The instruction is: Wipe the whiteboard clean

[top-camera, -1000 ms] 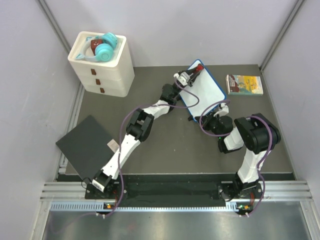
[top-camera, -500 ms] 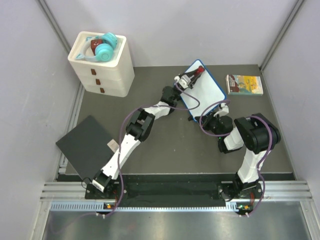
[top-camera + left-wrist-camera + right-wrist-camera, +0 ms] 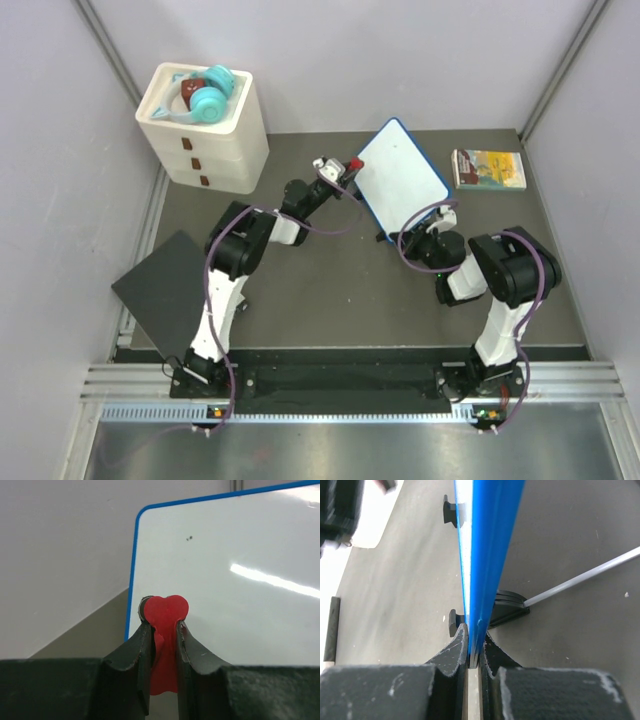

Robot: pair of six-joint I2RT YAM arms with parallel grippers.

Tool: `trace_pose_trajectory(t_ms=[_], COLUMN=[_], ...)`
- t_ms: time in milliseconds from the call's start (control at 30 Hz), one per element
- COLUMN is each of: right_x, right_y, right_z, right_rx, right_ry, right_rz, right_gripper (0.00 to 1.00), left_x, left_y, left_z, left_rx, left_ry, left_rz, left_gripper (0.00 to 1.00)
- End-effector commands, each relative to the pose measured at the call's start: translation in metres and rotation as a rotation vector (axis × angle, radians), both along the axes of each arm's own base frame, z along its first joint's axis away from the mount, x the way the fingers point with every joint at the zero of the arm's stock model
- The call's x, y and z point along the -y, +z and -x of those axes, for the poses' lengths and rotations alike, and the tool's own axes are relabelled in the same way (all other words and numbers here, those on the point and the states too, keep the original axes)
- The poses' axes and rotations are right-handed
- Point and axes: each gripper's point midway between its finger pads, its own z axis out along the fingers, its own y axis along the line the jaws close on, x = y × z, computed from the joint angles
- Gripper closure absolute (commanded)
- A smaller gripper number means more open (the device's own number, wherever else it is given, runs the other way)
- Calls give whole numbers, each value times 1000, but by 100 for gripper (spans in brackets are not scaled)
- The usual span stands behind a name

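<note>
The whiteboard (image 3: 402, 175) stands tilted on edge near the far middle of the dark worktop (image 3: 330, 290), its white face turned towards the left arm; the right gripper (image 3: 472, 635) has its jaws clenched on the board's thin blue rim at the near bottom edge, with a small black foot (image 3: 451, 622) just beside them; the left gripper (image 3: 162, 625) has its jaws grasping a red heart-shaped eraser (image 3: 165, 610), held just at the board's left rim, though I cannot tell whether it touches the face; in the left wrist view the white face shows two tiny dark specks (image 3: 189, 538) near its upper corner; a small colourful book (image 3: 488, 168) lies to the right of the board, well apart from a white drawer unit (image 3: 205, 150) topped with teal headphones (image 3: 208, 98) at far left; a flat black panel (image 3: 165, 290) lies at near left.
</note>
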Motion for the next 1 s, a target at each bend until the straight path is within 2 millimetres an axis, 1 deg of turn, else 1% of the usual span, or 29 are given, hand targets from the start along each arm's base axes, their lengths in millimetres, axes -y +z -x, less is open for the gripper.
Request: trace_pose_trajectory(t_ms=[0,33,67,100,133,167,200,233,300,333,367,400,433,467,500,533,600,633,667,700,733,767,833,867,900,933,967], right_x=[-15,-14,-15,-15,-14,-14,-14,-14,-13,-13,-13,-14,-13,-13,-13,-13,-12,-12,-12,-12,-12,-12,-12,-13,-12,-13,-13], right_y=[-99,-98,-98,-97,-97,-97,-97,-96,-97,-97,-98,-96,-97,-98,-98,-98,-98,-98,-99,-98,-98,-98,-98,-98,-98,-98,-97], right_z=[107,107,107,108,108,109,109,108,108,108,109,108,108,109,108,108,109,108,109,108,108,108,109,109,109,110,109], right_rx=[-447,-445,-444,-442,-442,-442,-443,-440,-444,-446,-448,-442,-448,-451,-450,-452,-456,-455,-460,-458,-457,-457,-458,-456,-456,-458,-455], right_ry=[240,236,237,239,234,236,234,233,230,227,228,230,226,226,226,224,222,222,220,220,220,220,223,224,223,226,228], right_rz=[140,142,141,142,143,143,144,144,145,148,147,146,148,149,151,151,151,152,153,151,151,151,151,150,150,147,145], right_gripper=[100,100,100,100,100,100,100,100,100,100,100,100,100,100,100,99,95,94,93,91,90,89,86,85,84,84,83], left_x=[-24,-25,-27,-27,-29,-28,-29,-30,-32,-33,-34,-35,-34,-33,-34,-35,-35,-39,-36,-38,-41,-39,-42,-47,-48,-48,-51], left_y=[118,106,101,96,105,79,75,67,47,49,43,16,8,5,-12,-16,-17,-29,-23,-27,-39,-33,-43,-49,-52,-51,-55], left_z=[66,65,73,76,82,85,89,92,103,109,111,117,121,123,134,138,143,153,151,154,165,162,171,172,173,175,174], left_rx=[375,322,290,273,268,176,149,106,1,-26,-68,-182,-223,-252,-317,-344,-365,-441,-440,-453,-525,-522,-586,-616,-616,-607,-602], left_ry=[-6,-5,-14,-16,-22,-43,-50,-61,-89,-99,-103,-126,-151,-168,-213,-228,-255,-277,-286,-305,-337,-339,-350,-325,-314,-302,-274], left_rz=[118,79,43,8,-4,-63,-83,-107,-177,-189,-208,-268,-297,-325,-379,-398,-433,-471,-484,-523,-563,-565,-600,-624,-645,-654,-664], left_gripper=[100,100,100,100,100,100,100,100,100,100,100,100,100,100,100,100,100,100,100,100,100,100,100,99,91,66,57])
